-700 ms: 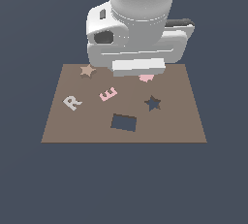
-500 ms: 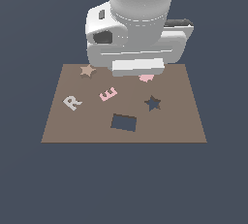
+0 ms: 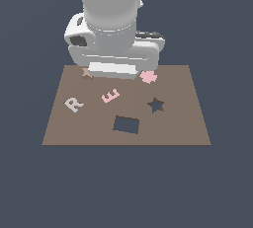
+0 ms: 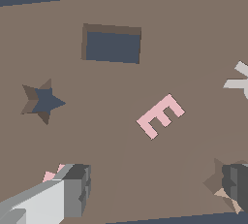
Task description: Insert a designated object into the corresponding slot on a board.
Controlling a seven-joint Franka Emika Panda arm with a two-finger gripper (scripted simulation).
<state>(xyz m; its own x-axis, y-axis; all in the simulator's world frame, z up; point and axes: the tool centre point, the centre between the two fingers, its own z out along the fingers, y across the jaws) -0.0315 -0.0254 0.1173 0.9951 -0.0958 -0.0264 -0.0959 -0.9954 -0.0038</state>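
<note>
Dark void bg, brown board (image 3: 183, 123). Pincer (image 4: 155, 189) wide open, empty, above board's far side. Tan star (image 4: 215, 184) partly under one finger (image 4: 237, 179). Centre over star before closing; slot (image 3: 156, 105) well apart.

star slot (image 3: 156, 105) unobstructed, pink E (image 3: 110, 95) nearby

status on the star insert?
Gripper open, empty, above the board. Tan star on the board by one finger, not grasped. Star slot empty; pink E lies between.
</note>
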